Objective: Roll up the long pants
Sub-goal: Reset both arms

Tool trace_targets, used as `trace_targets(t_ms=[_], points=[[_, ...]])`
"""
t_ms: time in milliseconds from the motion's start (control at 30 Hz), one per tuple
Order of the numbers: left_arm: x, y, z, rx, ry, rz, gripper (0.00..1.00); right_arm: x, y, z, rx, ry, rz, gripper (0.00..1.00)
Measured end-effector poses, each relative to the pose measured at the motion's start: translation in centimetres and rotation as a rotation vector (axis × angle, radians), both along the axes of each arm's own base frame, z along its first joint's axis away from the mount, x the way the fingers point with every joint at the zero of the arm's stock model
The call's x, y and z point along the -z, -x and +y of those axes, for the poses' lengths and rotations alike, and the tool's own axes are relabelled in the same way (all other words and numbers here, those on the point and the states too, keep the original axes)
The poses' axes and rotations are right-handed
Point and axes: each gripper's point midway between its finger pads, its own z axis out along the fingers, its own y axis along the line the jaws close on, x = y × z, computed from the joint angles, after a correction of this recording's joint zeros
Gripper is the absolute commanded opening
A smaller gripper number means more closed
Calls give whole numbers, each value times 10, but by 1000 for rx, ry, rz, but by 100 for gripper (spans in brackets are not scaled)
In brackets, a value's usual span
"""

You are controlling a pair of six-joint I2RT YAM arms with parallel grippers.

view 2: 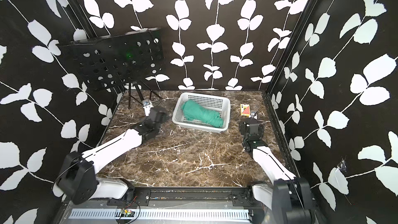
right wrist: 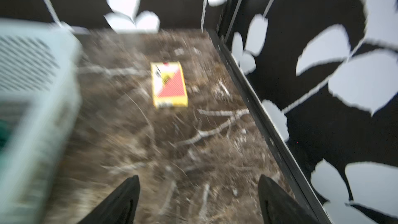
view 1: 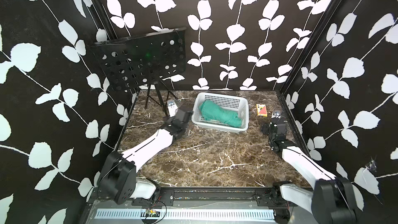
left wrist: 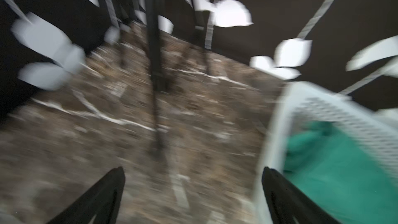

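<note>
The long pants (view 1: 219, 115) (view 2: 202, 115) lie as a rolled teal-green bundle inside the white basket (view 1: 221, 95) (view 2: 204, 95) at the back middle of the marble table. My left gripper (view 1: 185, 113) (view 2: 158, 113) hovers just left of the basket, open and empty. In the left wrist view its jaws (left wrist: 193, 169) stand wide over bare marble, with the basket rim (left wrist: 273, 130) and the pants (left wrist: 336, 169) beside one finger. My right gripper (view 1: 271, 123) (view 2: 251, 123) sits right of the basket, open and empty (right wrist: 198, 177). Both wrist views are motion-blurred.
A yellow and red card box (view 1: 261, 110) (view 2: 245, 109) (right wrist: 169, 85) lies right of the basket, ahead of the right gripper. A black perforated music stand (view 1: 142, 61) (view 2: 112, 59) on a tripod (left wrist: 154, 61) stands at the back left. Patterned walls enclose three sides.
</note>
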Motion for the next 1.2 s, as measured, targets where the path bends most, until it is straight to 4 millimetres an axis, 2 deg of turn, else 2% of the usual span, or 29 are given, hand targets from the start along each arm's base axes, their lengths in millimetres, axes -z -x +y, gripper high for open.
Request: trace_targets(t_ms=[67,133,233,300,367,500,533,567,767,967,1067,1200], points=[[9,11,33,18,-95,28,99,24,4,-5,3,14,22,88],[18,20,60,25,-130,44,99,37,1,-2,-24,16,12,88],[35,27,95,-8,-153,58,99,45,-11,7,-88,26,-22,87],[50,31,107,-14,-173,80,99,48,-19,14,-130,25,-46,85],[62,32,108,11,-195,95,99,51,-27,22,-178,27,-85,86],[65,25,106,53,-240,48,99,62,-26,29,-227,26,-77,88],[66,22,107,55,-251,40,99,59,-28,28,-222,28,-90,91],[67,18,109,52,-261,33,99,56,-30,25,-204,30,-99,99],[102,15,119,58,-285,39,99,50,-32,10,-122,33,-115,99],[115,-7,110,126,-284,23,99,50,-31,7,-102,32,-117,99],[113,-17,103,165,-281,-17,99,50,-31,7,-101,32,-117,99],[112,-19,100,184,-279,-34,99,51,-31,6,-98,34,-114,99]])
